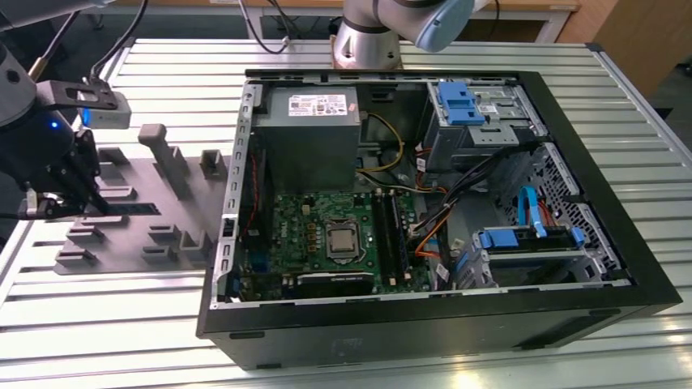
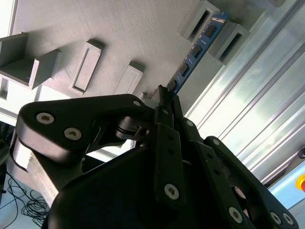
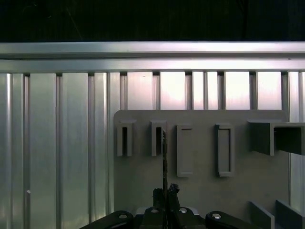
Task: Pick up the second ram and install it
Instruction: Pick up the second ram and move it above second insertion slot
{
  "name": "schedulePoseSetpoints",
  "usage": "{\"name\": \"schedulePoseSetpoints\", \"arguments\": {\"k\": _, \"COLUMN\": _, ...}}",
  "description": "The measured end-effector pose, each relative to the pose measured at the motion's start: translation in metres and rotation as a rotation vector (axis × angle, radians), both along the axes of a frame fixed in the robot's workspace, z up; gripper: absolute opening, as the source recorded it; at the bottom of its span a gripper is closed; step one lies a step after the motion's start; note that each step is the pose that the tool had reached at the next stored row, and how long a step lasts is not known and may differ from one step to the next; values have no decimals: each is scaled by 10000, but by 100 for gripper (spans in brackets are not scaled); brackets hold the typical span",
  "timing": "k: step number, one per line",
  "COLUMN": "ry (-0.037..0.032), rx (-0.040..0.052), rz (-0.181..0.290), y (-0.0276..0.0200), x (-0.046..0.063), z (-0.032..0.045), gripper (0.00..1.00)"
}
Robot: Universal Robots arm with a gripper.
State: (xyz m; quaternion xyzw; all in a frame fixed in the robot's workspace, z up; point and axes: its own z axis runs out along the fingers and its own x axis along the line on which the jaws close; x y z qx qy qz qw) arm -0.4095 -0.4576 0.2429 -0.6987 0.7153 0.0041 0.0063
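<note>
The second ram (image 2: 198, 45) is a slim blue board with black chips. It runs from between my fingers to the grey fixture blocks (image 2: 228, 39) at its far end. In the first wrist view the second ram (image 3: 164, 157) shows edge-on, reaching a slotted block (image 3: 157, 138). My gripper (image 2: 164, 95) is shut on the stick's near end, also seen in the first wrist view as the gripper (image 3: 165, 192). In the exterior view the gripper (image 1: 65, 204) hangs over the grey fixture plate (image 1: 135, 235) at that view's left, with the ram (image 1: 121, 209) a dark strip beside it. Whether the stick is lifted off the blocks I cannot tell.
An open computer case (image 1: 433, 332) lies on the slatted metal table (image 1: 108, 324), at the exterior view's right of the fixture. Inside are the green motherboard (image 1: 324, 235) with long black slots (image 1: 391, 235), a grey power supply (image 1: 308, 121), cables and blue drive brackets (image 1: 508, 239).
</note>
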Motion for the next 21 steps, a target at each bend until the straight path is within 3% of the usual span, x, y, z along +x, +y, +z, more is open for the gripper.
{"name": "schedulePoseSetpoints", "arguments": {"k": 21, "ry": 0, "rx": 0, "rz": 0, "y": 0, "x": 0, "z": 39, "gripper": 14}}
